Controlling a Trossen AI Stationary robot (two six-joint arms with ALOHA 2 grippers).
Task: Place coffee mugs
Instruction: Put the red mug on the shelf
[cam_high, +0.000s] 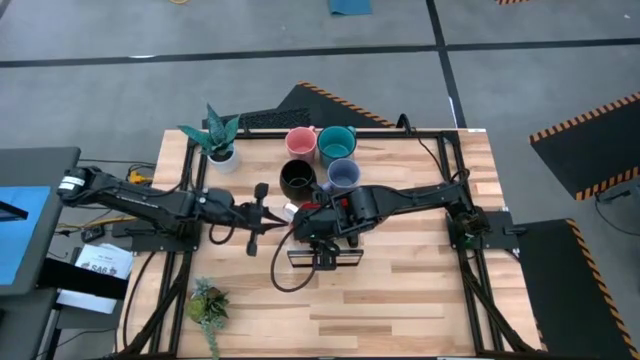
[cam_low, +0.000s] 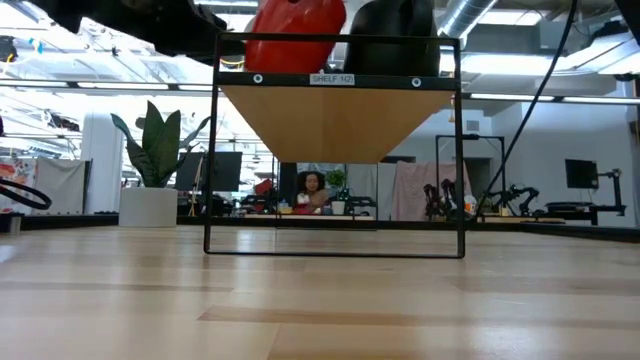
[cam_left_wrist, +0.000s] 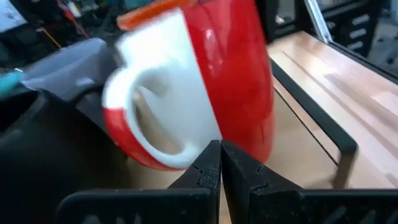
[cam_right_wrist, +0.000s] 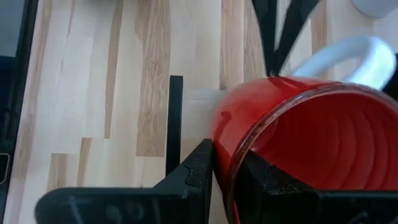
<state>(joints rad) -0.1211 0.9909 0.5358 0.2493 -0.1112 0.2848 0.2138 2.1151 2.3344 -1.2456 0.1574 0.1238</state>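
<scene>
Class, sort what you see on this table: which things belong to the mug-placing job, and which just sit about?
Job:
red mug, rim clamped by right gripper
pink mug
teal mug
black mug
pale blue mug
wooden shelf

Lying about:
two potted plants

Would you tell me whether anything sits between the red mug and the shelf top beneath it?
Nothing visible does. The right tool grips the red mug by its rim above the shelf, whose wooden top shows bare only beneath the mug. The left tool, shut, sits beside the mug's handle.
</scene>
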